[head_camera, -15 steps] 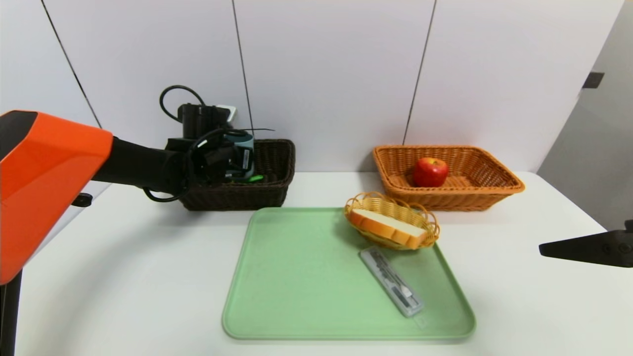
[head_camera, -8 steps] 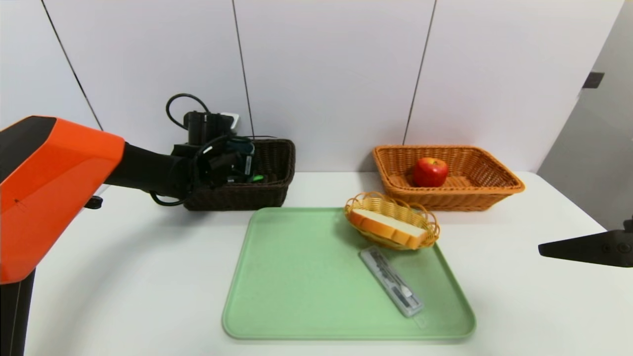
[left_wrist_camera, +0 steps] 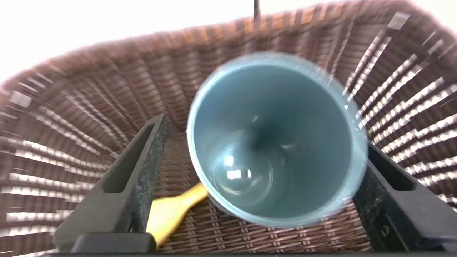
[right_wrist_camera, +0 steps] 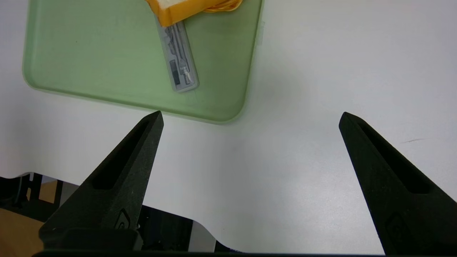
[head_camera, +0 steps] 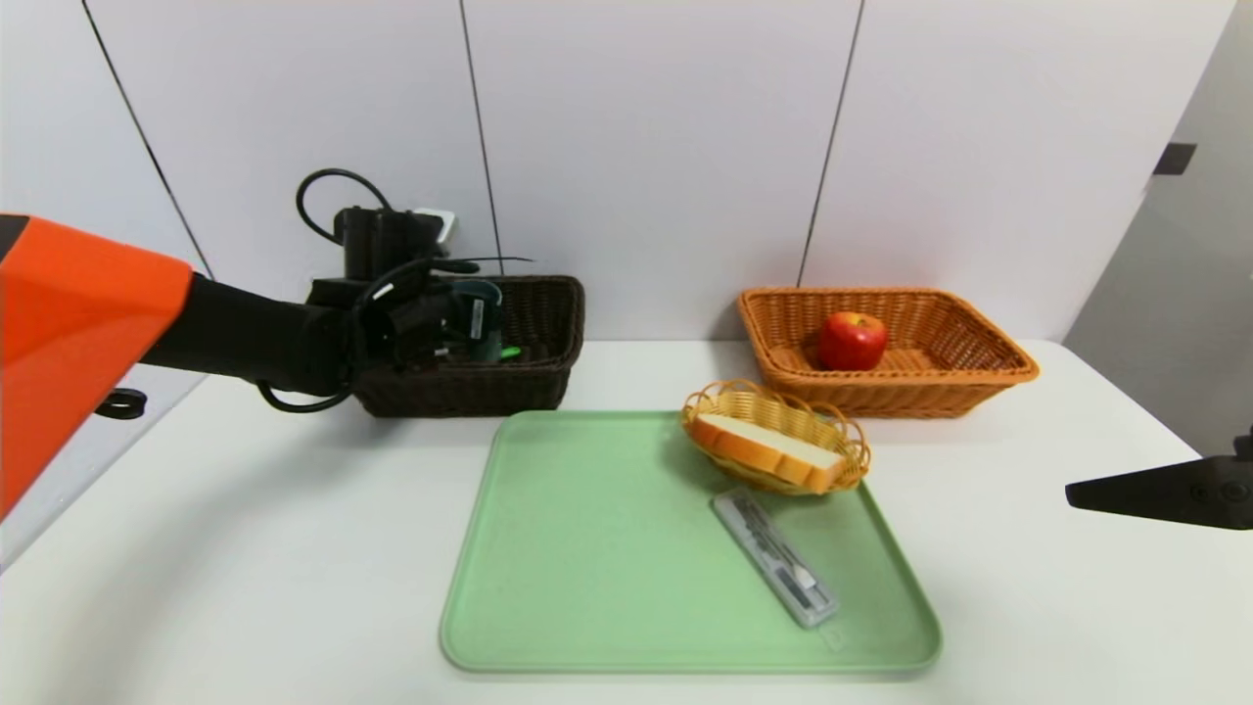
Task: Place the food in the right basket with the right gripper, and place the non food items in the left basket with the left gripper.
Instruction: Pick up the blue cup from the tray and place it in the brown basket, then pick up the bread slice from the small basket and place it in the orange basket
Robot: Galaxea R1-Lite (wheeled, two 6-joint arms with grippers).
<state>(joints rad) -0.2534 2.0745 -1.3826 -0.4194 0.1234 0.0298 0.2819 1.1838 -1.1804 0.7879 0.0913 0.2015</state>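
Observation:
My left gripper [head_camera: 452,318] [left_wrist_camera: 264,132] reaches into the dark brown left basket [head_camera: 529,377] [left_wrist_camera: 89,107]. It is open around a blue cup [head_camera: 480,307] [left_wrist_camera: 275,139] that stands upright inside, with a gap showing beside one finger [left_wrist_camera: 142,160]. A red apple [head_camera: 852,340] lies in the orange right basket [head_camera: 979,377]. A bread slice [head_camera: 768,450] [right_wrist_camera: 175,12] sits in a small wicker dish [head_camera: 832,426] on the green tray [head_camera: 587,558] [right_wrist_camera: 89,53]. A clear slim case [head_camera: 775,558] [right_wrist_camera: 179,59] lies beside it. My right gripper [head_camera: 1155,493] [right_wrist_camera: 250,117] hovers open and empty at the table's right.
A yellow handle [left_wrist_camera: 167,214] and a green item [head_camera: 506,352] lie in the dark basket under the cup. The white table's front edge [right_wrist_camera: 171,210] shows below the right gripper. A wall stands right behind both baskets.
The left gripper's jaws have spread wider around the blue cup, and the wrist has drawn back slightly to the left. The right arm has not moved.

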